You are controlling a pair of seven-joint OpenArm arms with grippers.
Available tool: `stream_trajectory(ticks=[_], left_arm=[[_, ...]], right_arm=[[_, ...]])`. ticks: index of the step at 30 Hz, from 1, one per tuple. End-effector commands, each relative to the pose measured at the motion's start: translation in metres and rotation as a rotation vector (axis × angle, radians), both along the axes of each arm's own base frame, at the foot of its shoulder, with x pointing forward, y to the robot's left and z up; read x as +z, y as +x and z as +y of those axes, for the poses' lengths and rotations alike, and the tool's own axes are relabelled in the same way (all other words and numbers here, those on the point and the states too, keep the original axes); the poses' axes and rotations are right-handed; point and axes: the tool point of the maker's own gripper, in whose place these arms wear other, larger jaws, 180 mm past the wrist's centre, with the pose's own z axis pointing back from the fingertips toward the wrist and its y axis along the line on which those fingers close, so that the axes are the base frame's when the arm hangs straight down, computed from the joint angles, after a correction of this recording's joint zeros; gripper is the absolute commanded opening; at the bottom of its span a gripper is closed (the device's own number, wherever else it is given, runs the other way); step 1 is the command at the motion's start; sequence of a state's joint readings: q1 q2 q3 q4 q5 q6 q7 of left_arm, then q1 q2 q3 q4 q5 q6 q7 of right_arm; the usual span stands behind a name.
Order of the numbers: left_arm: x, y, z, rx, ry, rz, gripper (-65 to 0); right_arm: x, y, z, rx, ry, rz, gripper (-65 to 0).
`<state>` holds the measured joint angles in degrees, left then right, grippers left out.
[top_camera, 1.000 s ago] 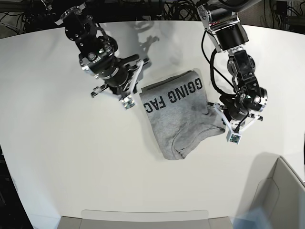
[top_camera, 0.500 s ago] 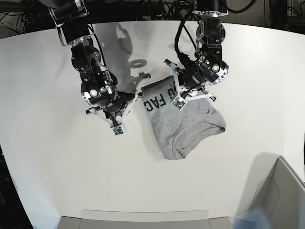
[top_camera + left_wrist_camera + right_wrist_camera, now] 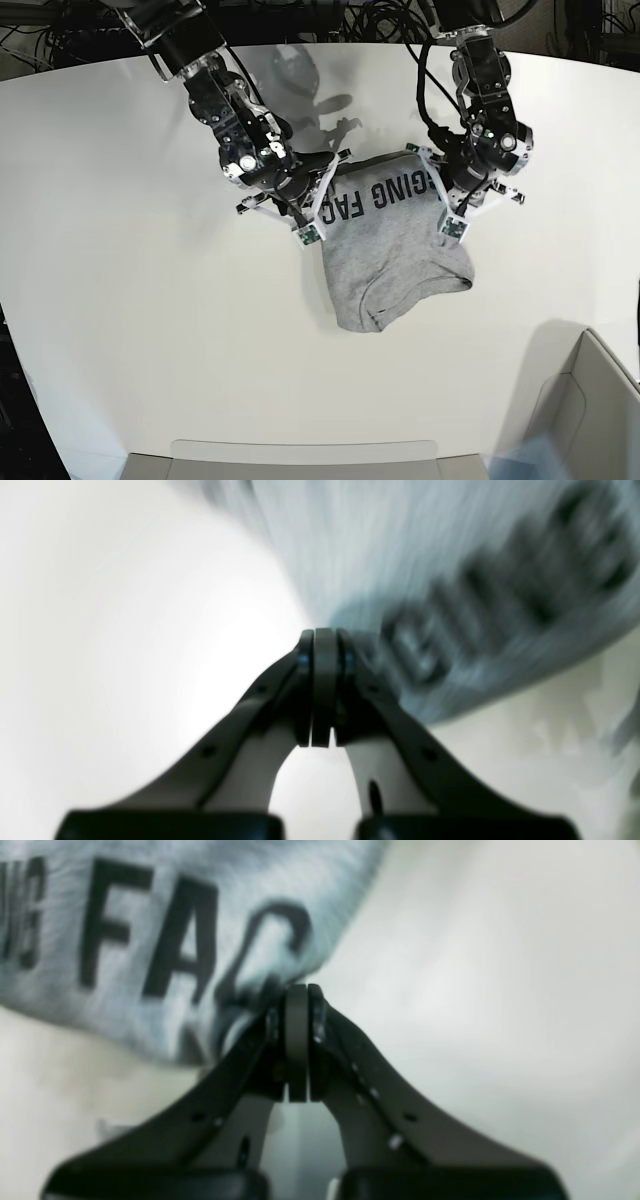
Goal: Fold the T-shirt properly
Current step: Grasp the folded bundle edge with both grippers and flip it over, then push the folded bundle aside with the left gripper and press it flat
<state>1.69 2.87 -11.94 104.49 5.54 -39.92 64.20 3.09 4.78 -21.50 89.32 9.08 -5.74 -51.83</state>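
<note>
T-shirt lettering is partly hidden behind both arms, blurred in wrist views. Its long axis runs toward the bench front. Left gripper and right gripper each pinch a top corner.

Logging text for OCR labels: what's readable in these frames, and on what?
"GING FAC": black block capitals on the T-shirt, base view; the left end sits under the right gripper, so the wording may be cut off.
"FAC": same lettering on the T-shirt in the right wrist view; the letters left of it run off the frame and are unreadable.
Left wrist view: dark lettering on the T-shirt, too blurred to read.
No other text is visible.
</note>
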Motion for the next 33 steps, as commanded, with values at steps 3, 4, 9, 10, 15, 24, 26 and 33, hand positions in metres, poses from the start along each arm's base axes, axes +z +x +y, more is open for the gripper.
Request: stream_trajectory(ticks=[3,4,9,10,15,24,26,33], left_arm=[[0.035,0.023,-0.029,-0.004,-0.082,-0.131,-65.0],[0.042,0.03,-0.033,-0.003,-0.096,-0.154,-65.0],[0.059,0.055,-0.075,-0.117,-0.149,-0.201,-65.0],[0.058,0.056,-0.081,-0.136,-0.154,-0.199,-65.0],[0.047,0.069,-0.119,-0.233,-0.205,-0.193,-65.0],[-0.041,0.052,-0.129,-0.263,-0.253,0.028,-65.0],[-0.057,0.046,-0.108,-0.253,-0.218,0.071,-65.0],[-0.103,0.015,-0.007,-0.206,-0.068,0.172,-65.0]], right_arm=[[0.039,0.018,-0.032,-0.116,0.055,-0.121,-65.0],[0.047,0.017,-0.044,-0.158,0.069,-0.14,-65.0],[0.066,0.002,-0.093,-0.286,0.07,-0.188,-65.0],[0.065,-0.003,-0.1,-0.291,0.055,-0.187,-65.0],[0.05,-0.032,-0.118,-0.273,-0.013,-0.139,-65.0],[0.036,-0.051,-0.124,-0.267,-0.039,-0.089,-65.0],[0.036,-0.051,-0.124,-0.267,-0.039,-0.089,-65.0],[0.038,-0.049,-0.121,-0.263,-0.032,-0.096,-65.0]])
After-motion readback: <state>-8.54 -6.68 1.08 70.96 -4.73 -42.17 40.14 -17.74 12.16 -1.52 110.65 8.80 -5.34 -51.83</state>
